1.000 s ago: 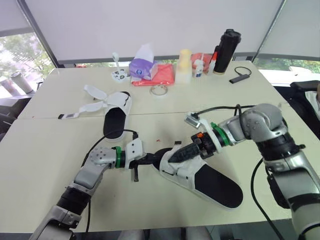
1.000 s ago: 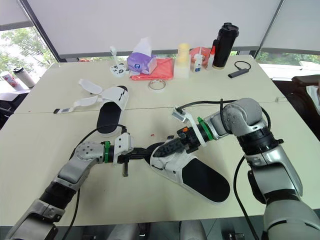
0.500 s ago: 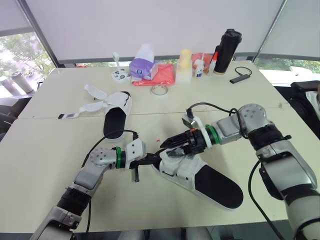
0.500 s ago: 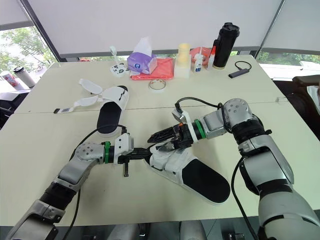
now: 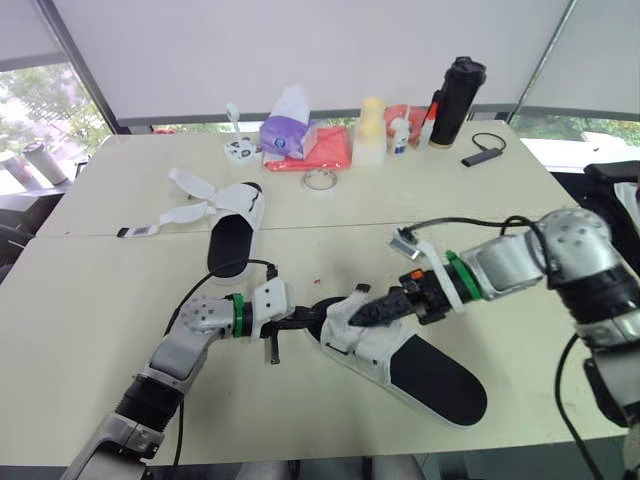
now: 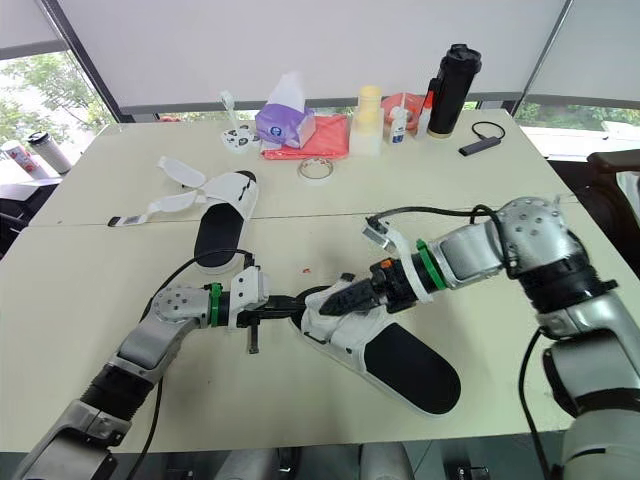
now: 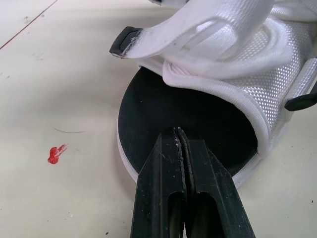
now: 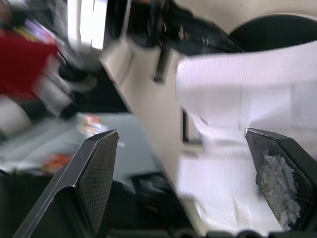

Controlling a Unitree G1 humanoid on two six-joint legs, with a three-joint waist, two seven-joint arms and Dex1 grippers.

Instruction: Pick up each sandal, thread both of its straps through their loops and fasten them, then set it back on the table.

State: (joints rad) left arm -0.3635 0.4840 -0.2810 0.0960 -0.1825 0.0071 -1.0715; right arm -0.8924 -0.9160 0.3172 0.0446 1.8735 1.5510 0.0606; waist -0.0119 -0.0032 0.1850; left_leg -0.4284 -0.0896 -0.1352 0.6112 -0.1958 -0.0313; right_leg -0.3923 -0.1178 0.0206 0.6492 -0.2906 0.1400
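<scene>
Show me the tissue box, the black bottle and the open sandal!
tissue box (image 5: 283,138): left eye view, purple side.
black bottle (image 5: 453,105): left eye view, body.
open sandal (image 5: 229,245): left eye view, black footbed.

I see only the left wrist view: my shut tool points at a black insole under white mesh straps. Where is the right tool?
Observer: The right tool is over the white mesh straps of that black-soled white sandal, its fingers open.
Operator: Is this sandal lifted?
Observer: It appears to rest on the beige table.
Operator: And the other sandal?
Observer: The second white sandal lies farther away on the robot's left, its straps spread loose.
</scene>
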